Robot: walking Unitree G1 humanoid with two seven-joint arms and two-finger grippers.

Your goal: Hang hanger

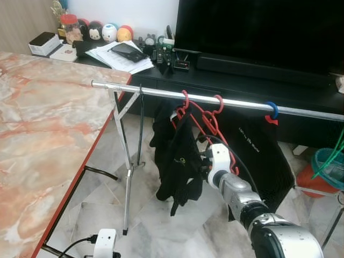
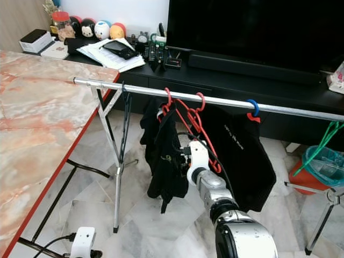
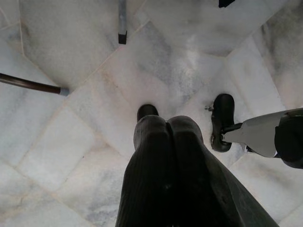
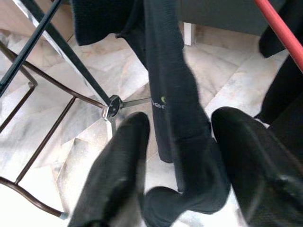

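A silver rail (image 1: 161,92) on a folding rack carries two red hangers (image 1: 207,121), hooked side by side. A black garment (image 1: 177,156) hangs from the left one. Further right, a blue hook (image 1: 271,110) holds a black shirt (image 2: 242,156). My right gripper (image 1: 203,157) reaches up to the black garment just below the red hangers. In the right wrist view it (image 4: 180,161) is open, with a strip of that garment (image 4: 170,94) hanging between its fingers (image 4: 118,170) and a red hanger bar (image 4: 279,28) to one side. My left gripper (image 3: 165,124) hangs shut over the marble floor.
A marble-topped table (image 1: 43,140) with a red edge stands on the left. Behind the rail is a black TV console (image 1: 242,80) with papers and small toys. A teal basket (image 1: 330,166) sits at the right.
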